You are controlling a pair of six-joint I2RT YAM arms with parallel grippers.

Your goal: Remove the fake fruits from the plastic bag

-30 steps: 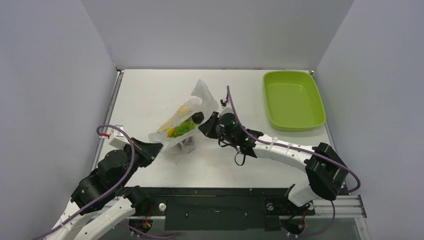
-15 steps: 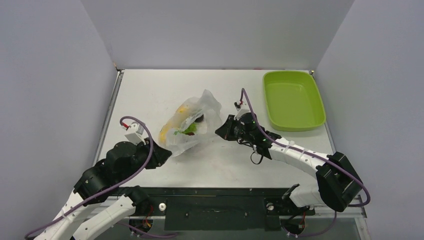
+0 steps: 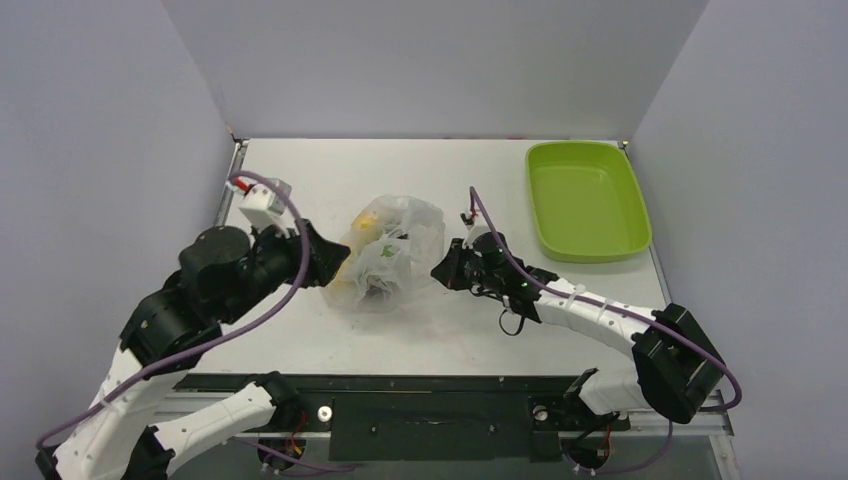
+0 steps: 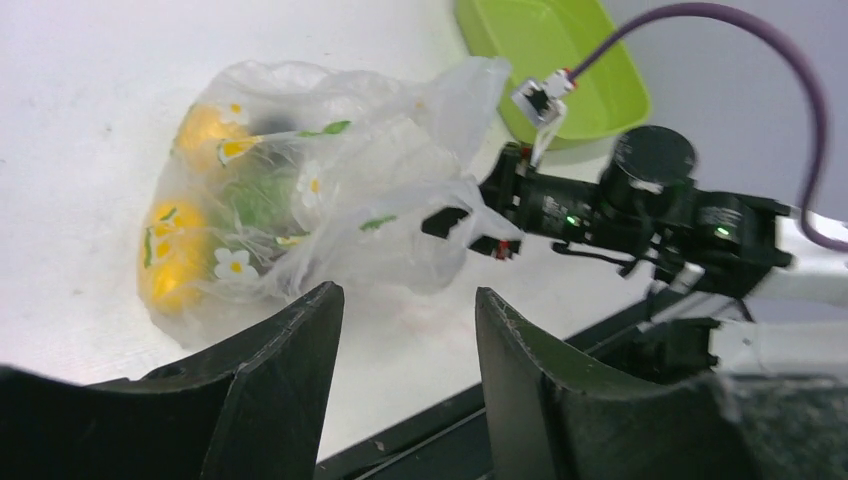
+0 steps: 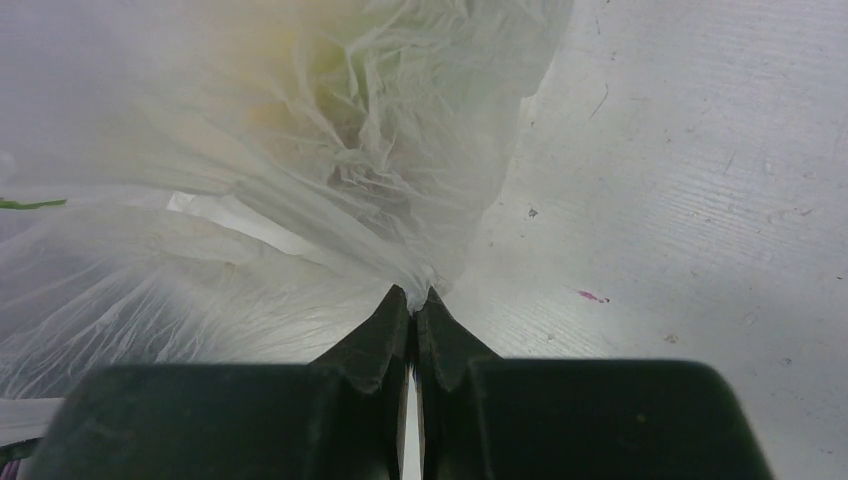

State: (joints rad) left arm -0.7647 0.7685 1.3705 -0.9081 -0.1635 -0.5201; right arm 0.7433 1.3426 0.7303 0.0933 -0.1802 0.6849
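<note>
Fruits (image 4: 205, 130) all lie inside the bag (image 4: 400, 150), none out yet; right gripper (image 5: 412, 295) is clamped on its film; left gripper (image 4: 410, 295) stands open, holding nothing.

Left tool (image 4: 405, 297) with jaws apart on a bent arm; right tool (image 5: 412, 297) pinched tight on a low, outstretched arm.

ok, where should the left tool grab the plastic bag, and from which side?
Likely the slack film at the near-left edge of the plastic bag, coming low from the left. The fake fruits bulge at its far-left end, and the right tool pinches the right edge, giving counter-tension.
</note>
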